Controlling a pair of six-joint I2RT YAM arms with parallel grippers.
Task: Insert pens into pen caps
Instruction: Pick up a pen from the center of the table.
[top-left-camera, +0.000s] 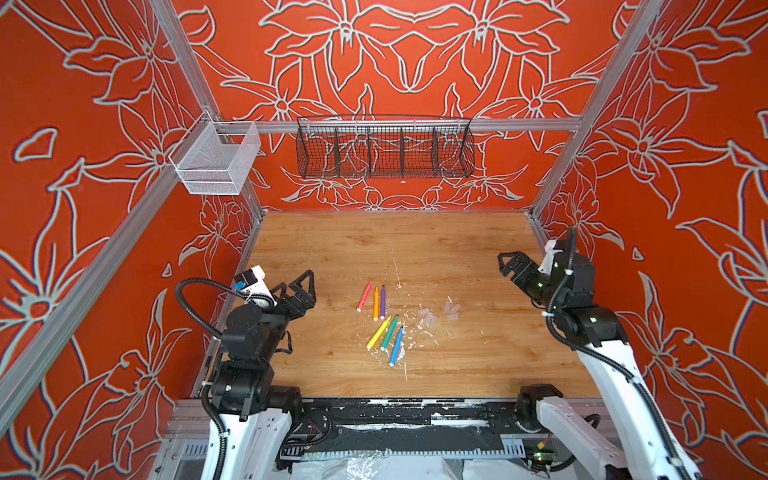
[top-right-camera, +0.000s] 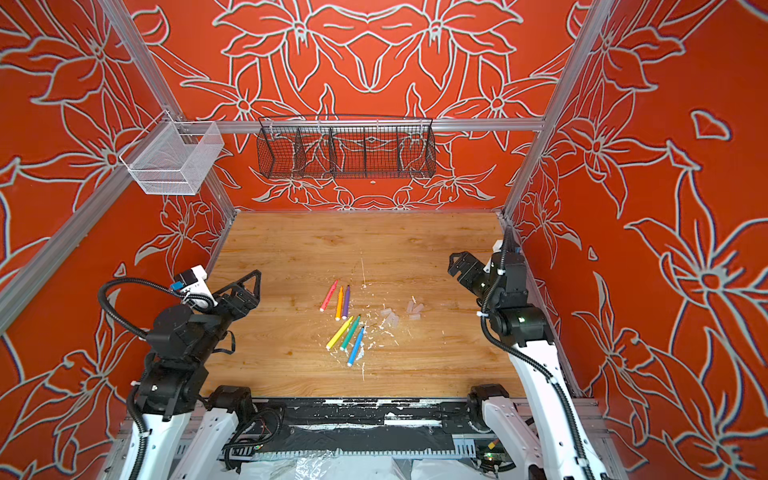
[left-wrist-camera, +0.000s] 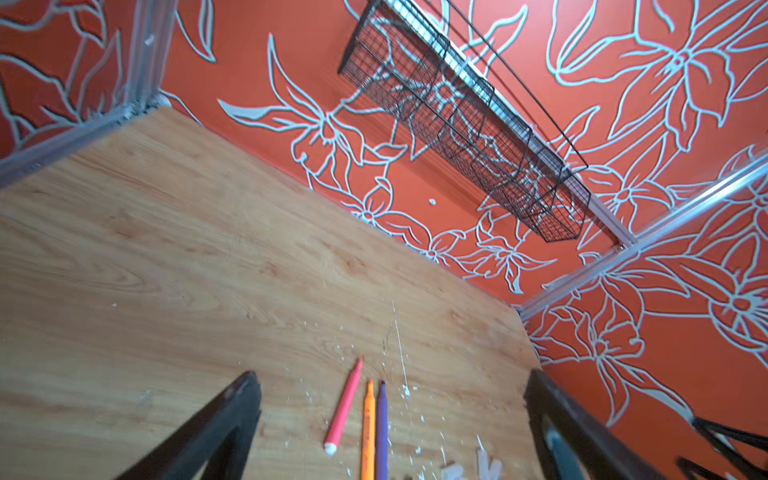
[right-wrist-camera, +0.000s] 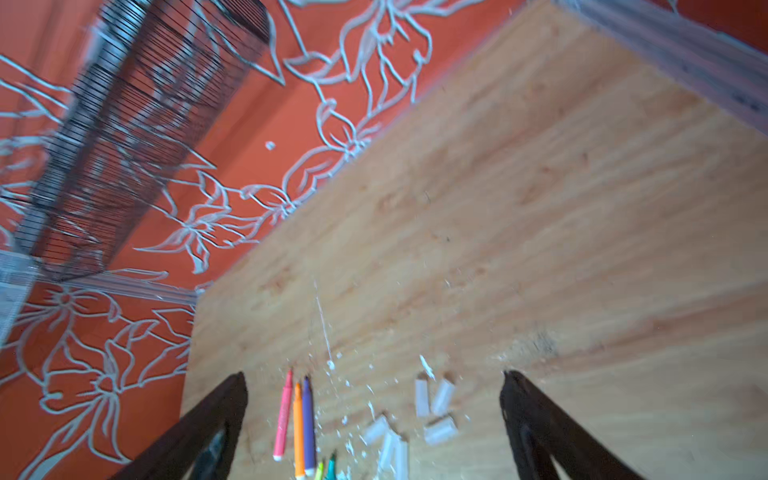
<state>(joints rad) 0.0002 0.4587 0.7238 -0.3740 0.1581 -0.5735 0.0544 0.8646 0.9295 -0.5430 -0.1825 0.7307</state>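
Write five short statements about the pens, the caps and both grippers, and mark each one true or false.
1. The left gripper and the right gripper are both open and hold nothing. True.
2. The blue pen has a cap on. False: it lies uncapped, and the pen caps lie loose on the table, apart from the pens.
3. The pink pen, orange pen and purple pen lie side by side. True.
4. The pen caps sit in the black wire basket. False: they lie on the table, while the black wire basket hangs on the back wall.
5. The yellow pen lies beside the green pen. True.
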